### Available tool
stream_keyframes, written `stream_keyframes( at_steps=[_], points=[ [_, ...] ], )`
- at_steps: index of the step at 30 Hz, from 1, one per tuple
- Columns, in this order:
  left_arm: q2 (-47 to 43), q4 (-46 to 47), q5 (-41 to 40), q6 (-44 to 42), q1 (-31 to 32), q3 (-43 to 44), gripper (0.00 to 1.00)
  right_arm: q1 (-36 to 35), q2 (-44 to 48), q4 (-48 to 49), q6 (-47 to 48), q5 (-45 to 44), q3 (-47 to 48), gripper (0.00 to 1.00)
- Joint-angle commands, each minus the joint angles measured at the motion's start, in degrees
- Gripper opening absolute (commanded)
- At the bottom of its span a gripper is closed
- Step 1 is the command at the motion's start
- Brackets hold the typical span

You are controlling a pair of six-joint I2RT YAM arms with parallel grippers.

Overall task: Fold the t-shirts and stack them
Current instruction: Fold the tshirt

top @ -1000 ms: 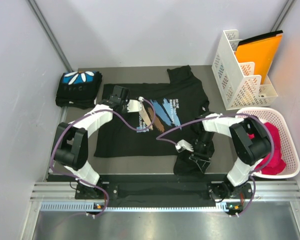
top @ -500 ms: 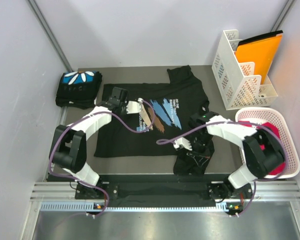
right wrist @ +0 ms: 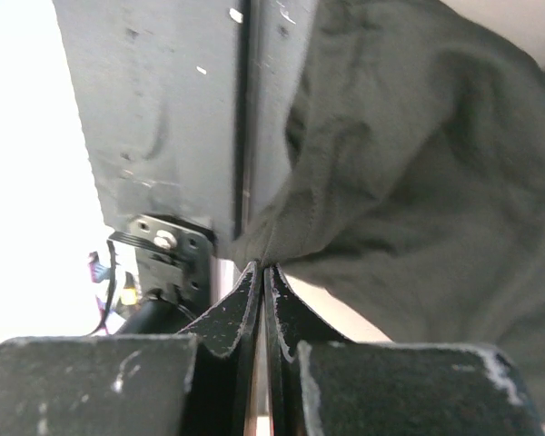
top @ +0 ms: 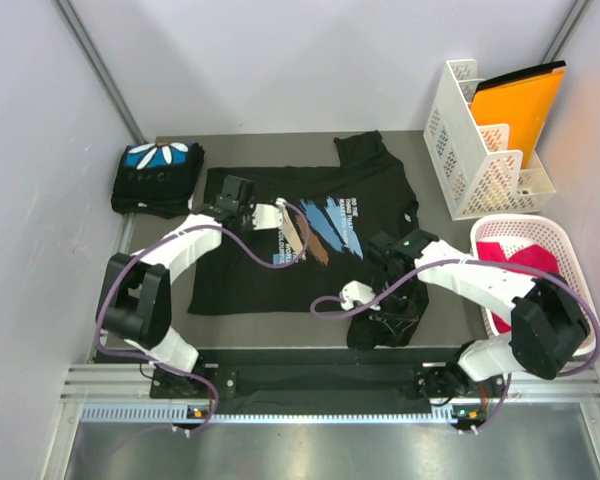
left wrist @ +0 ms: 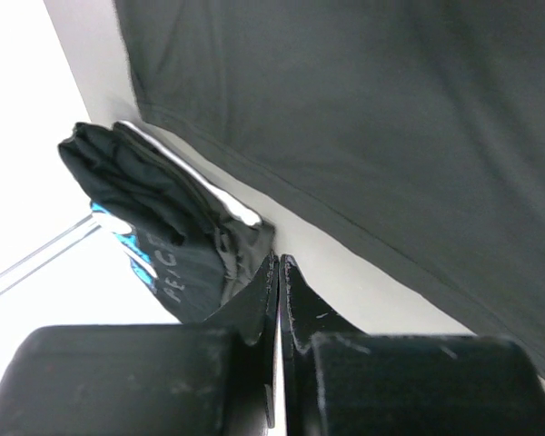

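Observation:
A black t-shirt (top: pixel 320 225) with blue-and-tan brush strokes and white text lies spread on the table, and its right side is bunched by the front edge. My right gripper (top: pixel 388 318) is shut on that bunch. In the right wrist view the dark cloth (right wrist: pixel 409 163) gathers into the right gripper's (right wrist: pixel 263 268) tips. A second t-shirt (top: pixel 158 175), folded, with a blue print and white petals, sits at the back left. My left gripper (top: pixel 228 192) is shut by the spread shirt's hem. The left wrist view puts its tips (left wrist: pixel 279 265) over bare table between the folded shirt (left wrist: pixel 163 227) and the spread shirt's hem (left wrist: pixel 391 118).
A white file rack (top: pixel 470 150) holding an orange folder (top: pixel 515 105) stands at the back right. A white basket (top: pixel 525 222) with red cloth sits on the right, under my right arm's elbow. Walls close in on both sides.
My right gripper has shut on the bunched cloth and shifted slightly left and forward, its elbow swinging out over the basket. The left gripper has hardly moved.

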State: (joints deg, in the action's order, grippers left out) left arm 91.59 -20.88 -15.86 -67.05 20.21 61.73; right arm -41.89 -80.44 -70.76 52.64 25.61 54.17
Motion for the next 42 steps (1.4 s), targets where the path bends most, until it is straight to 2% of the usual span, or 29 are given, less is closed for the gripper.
stream_keyframes(
  at_steps=[1,5,13,19,25,26,27,29,33,36,42],
  points=[
    [-5.80,-4.77,4.07,-0.71,0.18,-2.05,0.00,-0.74,2.66,2.55,-1.14,-7.13,-0.03,0.00],
    [-11.24,-10.21,7.32,-2.21,0.27,-3.99,0.00,-0.65,3.63,6.50,-1.31,-14.34,-1.53,0.00],
    [-19.43,-23.13,14.97,-5.90,0.71,-7.85,0.00,-1.44,4.33,8.45,-1.23,-15.41,-1.53,0.00],
    [-23.30,-26.48,19.80,-7.92,0.80,-9.26,0.00,-4.60,3.37,10.55,-1.40,-16.38,-3.63,0.00],
    [-23.39,-25.61,19.64,-6.87,0.80,-9.53,0.00,-5.66,1.61,13.02,-0.79,-15.32,-4.43,0.01],
    [-23.39,-25.52,19.72,-6.70,0.89,-9.44,0.00,-5.57,1.43,13.02,-0.61,-15.32,-4.34,0.11],
    [-23.21,-25.43,19.64,-6.35,0.89,-9.27,0.00,-5.66,1.08,13.02,-0.26,-15.32,-4.43,0.17],
    [-23.30,-25.26,19.46,-6.17,0.89,-9.18,0.00,-5.57,1.17,12.49,0.35,-15.23,-4.86,0.20],
    [-23.39,-24.82,18.50,-6.17,0.89,-9.18,0.00,-5.57,2.22,11.96,0.88,-14.88,-6.09,0.35],
    [-23.39,-24.56,18.76,-5.99,0.80,-9.18,0.00,-5.49,3.01,12.40,1.23,-15.06,-7.41,0.39],
    [-22.86,-24.20,19.02,-6.08,0.97,-8.74,0.00,-3.99,4.15,12.32,1.67,-13.39,-8.29,0.39]
  ],
)
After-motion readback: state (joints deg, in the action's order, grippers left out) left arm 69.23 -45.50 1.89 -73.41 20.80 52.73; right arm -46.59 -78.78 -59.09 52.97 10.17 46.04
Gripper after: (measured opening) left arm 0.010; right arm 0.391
